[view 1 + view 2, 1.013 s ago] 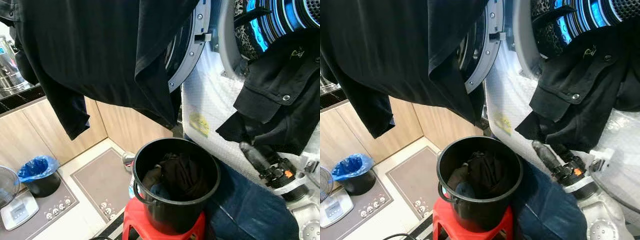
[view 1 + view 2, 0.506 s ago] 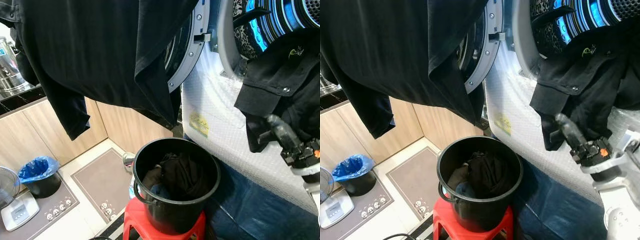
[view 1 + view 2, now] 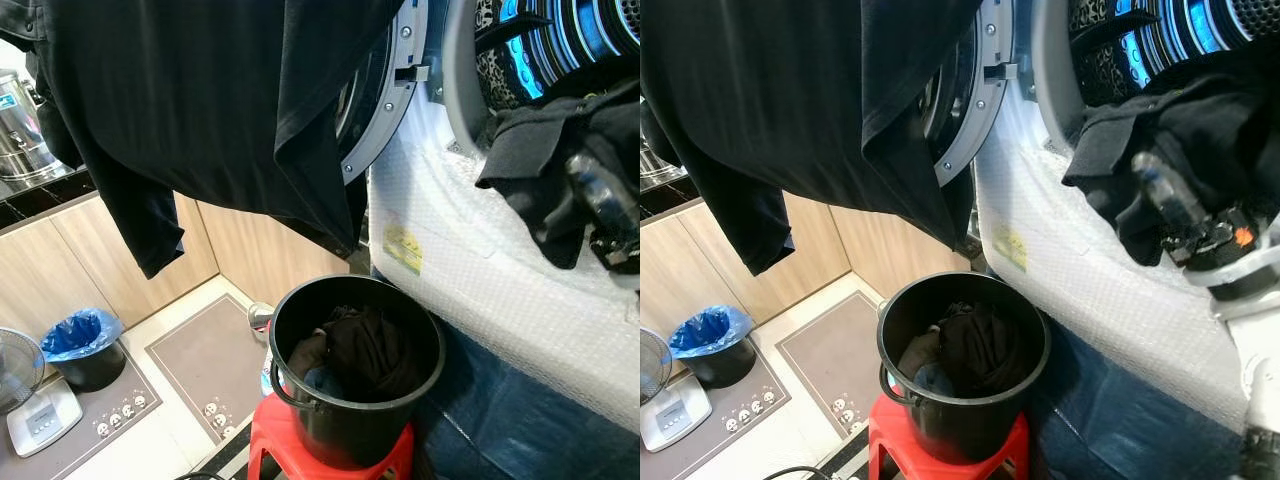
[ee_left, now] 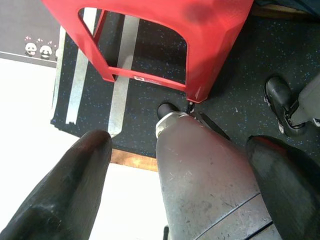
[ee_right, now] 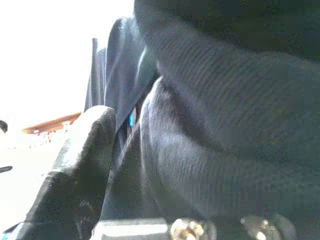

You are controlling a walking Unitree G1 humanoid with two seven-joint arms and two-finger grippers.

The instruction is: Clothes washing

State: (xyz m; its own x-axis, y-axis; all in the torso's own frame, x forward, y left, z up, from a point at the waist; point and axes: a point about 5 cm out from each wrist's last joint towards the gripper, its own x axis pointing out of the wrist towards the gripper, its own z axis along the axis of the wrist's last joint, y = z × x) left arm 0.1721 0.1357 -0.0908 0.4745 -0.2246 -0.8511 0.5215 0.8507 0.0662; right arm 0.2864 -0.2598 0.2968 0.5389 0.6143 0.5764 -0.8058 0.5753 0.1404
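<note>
**Black garment bunched at the washer drum**

Right end effector [image 3: 1155,180], upper right, is open against the crumpled black fabric garment [image 3: 1140,125] at the blue-lit drum [image 3: 1200,25]. Left end effector [image 4: 175,165] hangs spread apart. Lower centre: round black plastic bucket [image 3: 345,425] on a red plastic stool [image 3: 275,445]; bubble-wrapped washer front [image 3: 480,270], wood-grain cabinets [image 3: 60,260].

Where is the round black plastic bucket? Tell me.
The round black plastic bucket sits low in the middle of the eye views, on the red plastic stool, below the washing machine's open door.
</note>
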